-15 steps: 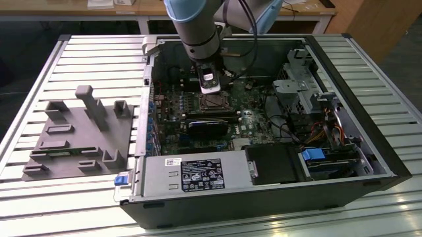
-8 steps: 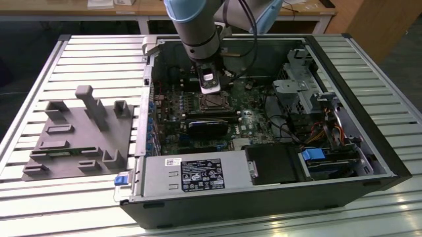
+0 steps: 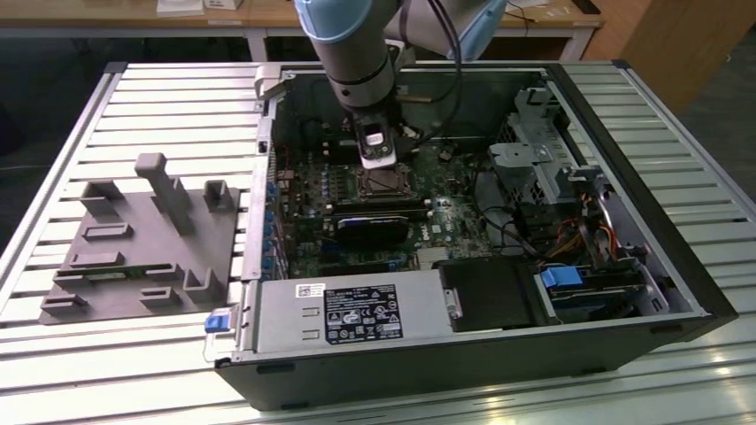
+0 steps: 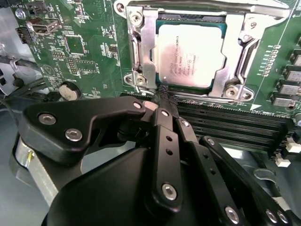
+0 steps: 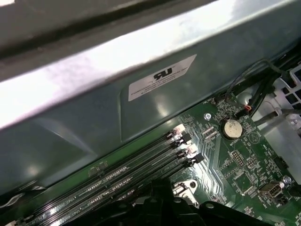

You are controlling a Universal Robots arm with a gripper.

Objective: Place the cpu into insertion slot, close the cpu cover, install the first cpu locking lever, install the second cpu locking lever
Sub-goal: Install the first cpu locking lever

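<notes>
A: Where is the cpu [image 4: 189, 54] at this moment?
B: It lies flat inside the insertion slot [image 3: 363, 182], with the pale metal face up. The cpu cover [image 4: 146, 49] is down around it, and the face shows through the cut-out centre.
A: And the gripper [image 4: 165, 94]?
B: In the second wrist view its 2 black fingers [image 4: 162, 127] are pressed together and they pinch nothing. The tips are at the edge of the slot, on the side of the long black memory slots [image 4: 225, 125], very close to the cover's frame. If they touch it, I cannot tell.
A: What does the exterior view show?
B: The 1 arm [image 3: 354, 53] reaches down into the open computer case [image 3: 473, 372], and the gripper hangs just above the slot. On the exterior view's left, a grey fixture [image 3: 142, 235] lies on the slatted table [image 3: 71, 372], well apart from the slot.
</notes>
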